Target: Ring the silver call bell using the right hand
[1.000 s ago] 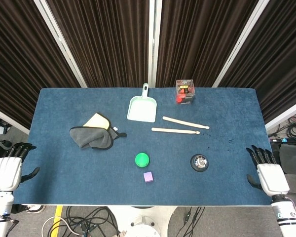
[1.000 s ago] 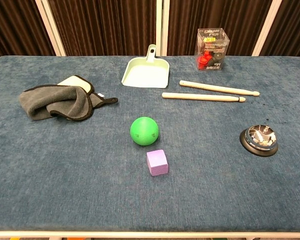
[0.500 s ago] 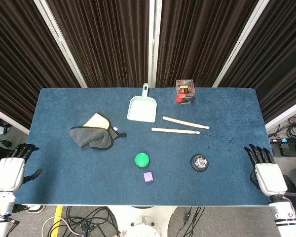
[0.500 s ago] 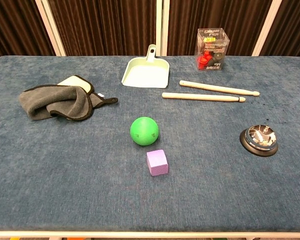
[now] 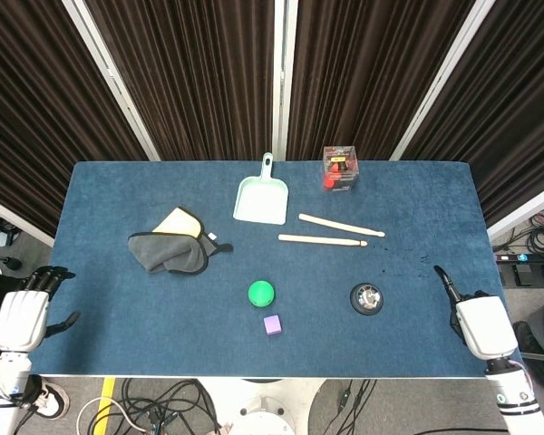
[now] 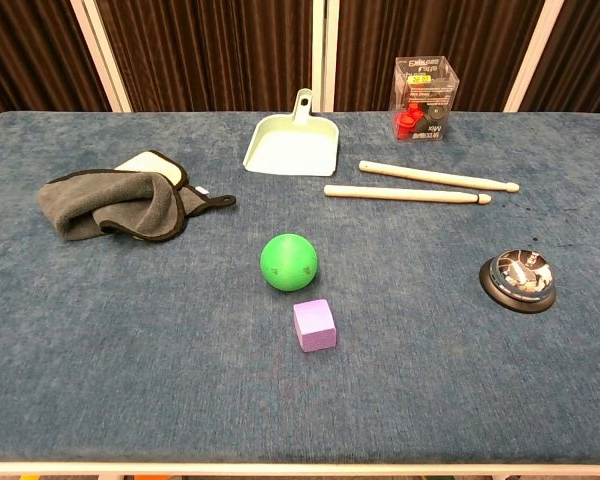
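Leftmost, the left hand [image 5: 23, 319] hung off the table's [image 5: 109, 340] left edge, back of the hand up, dark fingers curled slightly and grasping nothing; whether they were loose or clenched could not be told. Next, a grey cloth [image 5: 168, 253] lay bunched over a yellow pad [image 5: 178, 221] on the blue table. Toward the middle stood a pale green dustpan [image 5: 261, 198], handle pointing to the far edge. Nearer the front sat a green ball [image 5: 261, 293], with a purple cube [image 5: 272, 324] just in front of it, apart. Right of centre, two wooden drumsticks [image 5: 331, 232] lay near each other, and a clear box [image 5: 339, 169] with red contents stood behind them. The silver bell [image 5: 366, 297] on its black base rested right of the ball, untouched. Rightmost, the right hand [image 5: 479, 324] hovered at the table's right front corner, well apart from the bell, one dark finger reaching inward, holding nothing; the remaining fingers were hidden, so its state could not be told. Neither hand appeared in the chest view.
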Robot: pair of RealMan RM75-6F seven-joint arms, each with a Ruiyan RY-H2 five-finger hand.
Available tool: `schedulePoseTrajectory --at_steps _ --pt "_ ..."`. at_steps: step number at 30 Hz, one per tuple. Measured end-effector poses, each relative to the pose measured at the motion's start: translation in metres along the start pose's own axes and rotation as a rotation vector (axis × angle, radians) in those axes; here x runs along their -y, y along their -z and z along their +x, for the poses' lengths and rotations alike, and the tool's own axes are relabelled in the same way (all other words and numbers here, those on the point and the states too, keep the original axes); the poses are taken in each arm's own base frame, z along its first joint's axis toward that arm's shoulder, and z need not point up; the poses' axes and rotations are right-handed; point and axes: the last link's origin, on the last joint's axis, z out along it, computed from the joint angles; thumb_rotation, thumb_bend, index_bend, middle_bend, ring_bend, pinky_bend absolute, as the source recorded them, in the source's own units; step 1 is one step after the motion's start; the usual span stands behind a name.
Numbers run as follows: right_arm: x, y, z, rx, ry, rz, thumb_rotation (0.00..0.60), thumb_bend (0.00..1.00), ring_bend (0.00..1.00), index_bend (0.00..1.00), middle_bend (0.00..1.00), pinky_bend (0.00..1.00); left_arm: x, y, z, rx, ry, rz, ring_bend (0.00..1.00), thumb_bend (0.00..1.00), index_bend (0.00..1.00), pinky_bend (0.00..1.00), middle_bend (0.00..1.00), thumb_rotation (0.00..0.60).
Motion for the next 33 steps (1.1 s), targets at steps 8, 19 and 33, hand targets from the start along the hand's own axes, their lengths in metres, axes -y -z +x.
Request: schedulePoseTrajectory --at_steps 8,19,33 --pt "0.012 0.008 -0.022 0.111 0.010 0.037 0.600 1.00 0.82 0.00 0.88 0.70 0.000 0.001 -0.002 0.010 -0.005 -0.001 0.17 0.16 0.29 0.32 0.23 0.600" --pt "0.039 0.002 -0.051 0.248 0.049 0.102 0.600 1.00 0.82 0.00 0.89 0.70 0.003 0.002 -0.002 0.016 -0.007 0.006 0.17 0.16 0.29 0.32 0.23 0.600" --pt "0.062 -0.018 -0.067 0.310 0.050 0.133 0.600 1.00 0.82 0.00 0.89 0.70 0.008 0.002 -0.005 0.035 -0.002 0.016 0.17 0.16 0.29 0.32 0.23 0.600"
